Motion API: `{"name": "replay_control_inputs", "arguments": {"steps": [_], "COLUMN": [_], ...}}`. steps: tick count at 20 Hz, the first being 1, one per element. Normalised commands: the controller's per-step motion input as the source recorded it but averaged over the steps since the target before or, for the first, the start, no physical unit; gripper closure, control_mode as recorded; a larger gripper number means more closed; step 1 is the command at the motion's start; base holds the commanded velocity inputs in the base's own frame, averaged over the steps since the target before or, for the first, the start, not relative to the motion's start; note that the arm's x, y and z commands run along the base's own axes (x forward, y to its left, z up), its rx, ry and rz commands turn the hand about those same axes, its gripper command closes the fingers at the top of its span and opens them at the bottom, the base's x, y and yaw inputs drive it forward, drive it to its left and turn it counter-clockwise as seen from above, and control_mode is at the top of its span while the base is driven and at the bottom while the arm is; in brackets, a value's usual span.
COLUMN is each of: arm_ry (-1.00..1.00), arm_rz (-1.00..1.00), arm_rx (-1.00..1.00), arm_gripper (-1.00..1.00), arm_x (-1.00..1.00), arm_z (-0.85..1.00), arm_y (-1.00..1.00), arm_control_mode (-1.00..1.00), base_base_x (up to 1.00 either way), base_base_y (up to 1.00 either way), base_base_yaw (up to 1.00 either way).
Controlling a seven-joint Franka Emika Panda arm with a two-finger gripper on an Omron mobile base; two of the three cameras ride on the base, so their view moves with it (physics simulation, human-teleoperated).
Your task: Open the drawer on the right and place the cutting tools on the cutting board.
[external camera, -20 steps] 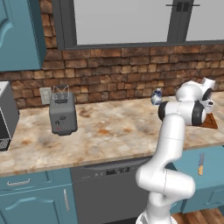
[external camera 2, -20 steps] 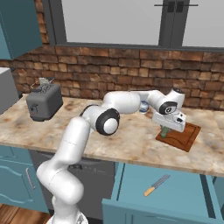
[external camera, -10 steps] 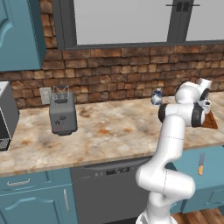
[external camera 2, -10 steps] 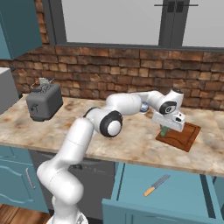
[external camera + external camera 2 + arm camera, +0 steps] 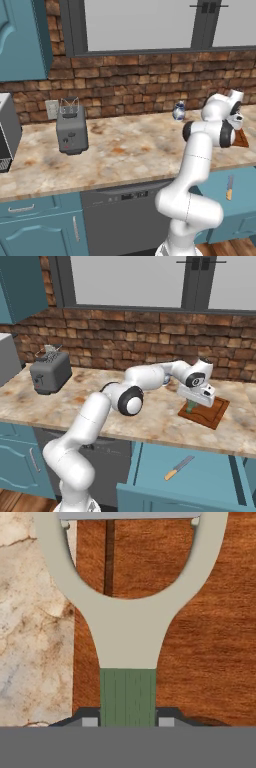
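My gripper (image 5: 194,404) is shut on the green handle of the peeler (image 5: 127,637), just above the near-left part of the reddish-brown cutting board (image 5: 214,413). In the hand view the peeler's pale forked head points away over the cutting board (image 5: 205,637), with the fingertips (image 5: 90,721) on either side of the handle. The teal drawer (image 5: 210,483) stands pulled out below the counter. The knife (image 5: 179,468), with a silver blade and tan handle, lies inside it. From the left base view the knife (image 5: 229,187) shows in the drawer (image 5: 217,186), and the arm hides most of the board (image 5: 241,140).
A grey toaster (image 5: 71,131) stands at the counter's left, with a microwave (image 5: 6,132) beyond it. A small blue-white jar (image 5: 179,111) sits by the brick wall. The dark dishwasher front (image 5: 125,215) is below the counter, left of the drawer.
The arm's elbow has shifted slightly. The gripper stays shut on the peeler at about the same spot over the board.
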Motion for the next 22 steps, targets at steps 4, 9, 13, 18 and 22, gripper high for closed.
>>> {"name": "replay_control_inputs", "arguments": {"steps": [4,9,13,18,22], "arm_ry": [0.00,0.00,0.00,0.00,0.00], "arm_rz": [0.00,0.00,0.00,0.00,0.00], "arm_rx": [0.00,0.00,0.00,0.00,0.00], "arm_gripper": [1.00,-1.00,-1.00,-1.00,-1.00], "arm_x": [0.00,0.00,0.00,-0.07,-0.82], "arm_z": [0.00,0.00,0.00,0.00,0.00], "arm_y": [0.00,0.00,0.00,0.02,0.16], "arm_control_mode": [-1.00,-1.00,-1.00,-1.00,-1.00], "base_base_x": [0.00,0.00,0.00,0.00,0.00], "base_base_y": [0.00,0.00,0.00,0.00,0.00], "base_base_yaw": [0.00,0.00,0.00,0.00,0.00]}}
